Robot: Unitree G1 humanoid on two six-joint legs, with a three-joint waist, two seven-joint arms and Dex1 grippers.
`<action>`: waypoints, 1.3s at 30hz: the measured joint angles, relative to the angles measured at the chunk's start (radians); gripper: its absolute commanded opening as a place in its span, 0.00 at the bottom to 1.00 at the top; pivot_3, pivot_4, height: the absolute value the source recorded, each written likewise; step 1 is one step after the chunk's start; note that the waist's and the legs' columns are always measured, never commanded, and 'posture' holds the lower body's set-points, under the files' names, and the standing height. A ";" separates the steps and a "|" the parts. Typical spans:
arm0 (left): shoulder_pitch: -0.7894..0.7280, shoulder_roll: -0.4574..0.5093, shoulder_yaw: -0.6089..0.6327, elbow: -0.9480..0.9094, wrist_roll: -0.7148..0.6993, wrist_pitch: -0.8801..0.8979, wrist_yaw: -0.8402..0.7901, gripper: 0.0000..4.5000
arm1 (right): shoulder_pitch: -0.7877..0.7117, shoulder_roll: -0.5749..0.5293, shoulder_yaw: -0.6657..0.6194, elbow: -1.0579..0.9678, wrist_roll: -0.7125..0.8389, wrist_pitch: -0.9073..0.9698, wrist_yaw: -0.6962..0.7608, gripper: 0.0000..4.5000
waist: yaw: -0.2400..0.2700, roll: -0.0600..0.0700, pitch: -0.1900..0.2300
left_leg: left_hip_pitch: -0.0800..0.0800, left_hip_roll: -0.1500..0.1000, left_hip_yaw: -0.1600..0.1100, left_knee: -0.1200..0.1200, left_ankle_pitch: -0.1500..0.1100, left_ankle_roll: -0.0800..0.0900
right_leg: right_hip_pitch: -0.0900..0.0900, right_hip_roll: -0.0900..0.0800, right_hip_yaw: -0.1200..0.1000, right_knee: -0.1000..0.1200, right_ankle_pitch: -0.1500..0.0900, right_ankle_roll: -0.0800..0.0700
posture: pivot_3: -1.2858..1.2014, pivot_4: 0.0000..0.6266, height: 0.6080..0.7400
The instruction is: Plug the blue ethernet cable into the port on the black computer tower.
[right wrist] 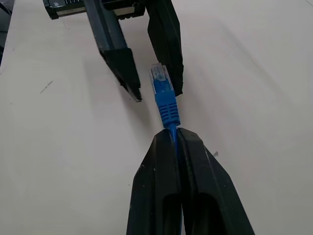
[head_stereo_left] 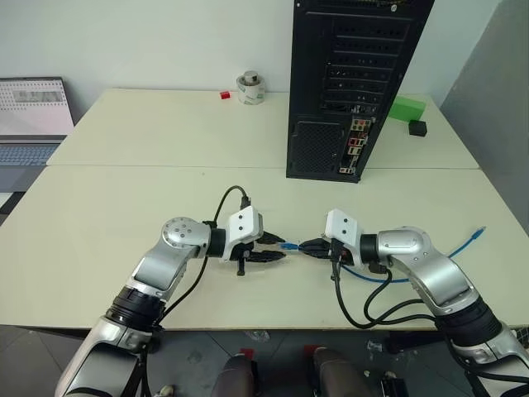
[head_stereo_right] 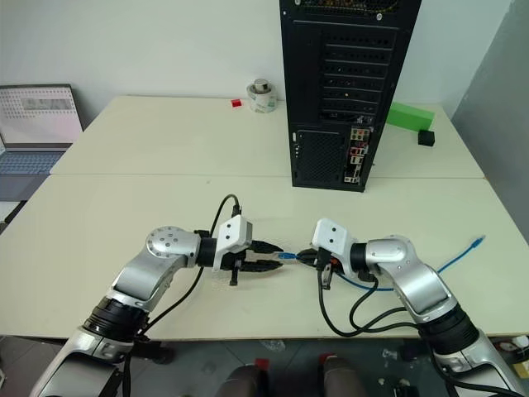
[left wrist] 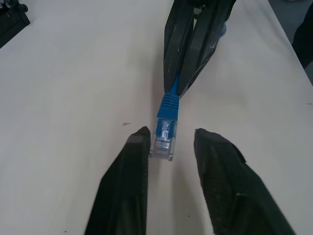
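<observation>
Two cream tables [head_stereo_left: 124, 215] pushed together, seam running left-right. Far table: black computer tower [head_stereo_left: 351, 83] upright right of centre (rear panel facing near side), tape roll [head_stereo_left: 250, 87] and small red piece [head_stereo_left: 224, 95] left of it, green block [head_stereo_left: 407, 108] and small black piece [head_stereo_left: 417, 127] to right. Near table: blue ethernet cable [head_stereo_left: 463, 246] trailing at right.

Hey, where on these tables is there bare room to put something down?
Free: the near table on the robot's left, and the far table between the laptop and the tape roll. Crowded: the middle, where the left gripper and right gripper meet at the blue ethernet cable, and around the black computer tower.
</observation>
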 measured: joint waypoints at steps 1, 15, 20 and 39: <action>0.000 -0.001 0.000 0.002 0.006 -0.007 -0.002 0.08 | -0.001 0.000 0.000 -0.001 0.000 0.002 0.000 0.00 | 0.000 0.000 0.000 | 0.000 0.000 0.000 0.000 0.000 0.000 | 0.000 0.000 0.000 0.000 0.000 0.000 | 0.52 0.24 1.00; 0.007 -0.006 0.008 0.040 0.053 -0.195 0.004 0.07 | -0.003 -0.002 0.000 -0.007 -0.003 -0.050 0.022 0.35 | 0.000 0.000 0.000 | 0.000 0.000 0.000 0.000 0.000 0.000 | 0.000 0.000 0.000 0.000 0.000 0.000 | 0.52 0.24 1.00; 0.024 -0.033 0.016 0.108 0.131 -0.520 0.090 0.07 | -0.015 -0.034 -0.080 -0.032 0.057 -0.030 0.044 0.59 | 0.003 0.000 0.000 | 0.000 0.000 -0.001 0.000 0.000 0.000 | 0.000 -0.003 0.000 0.000 0.000 0.000 | 0.52 0.24 1.00; -0.023 -0.031 0.121 0.345 0.730 -1.390 0.741 0.07 | -0.009 0.116 -0.283 -0.127 0.450 0.410 -0.154 0.75 | 0.003 0.000 0.000 | -0.001 -0.002 -0.001 0.000 0.000 0.000 | 0.000 -0.007 -0.002 0.000 0.001 0.001 | 0.52 0.24 1.00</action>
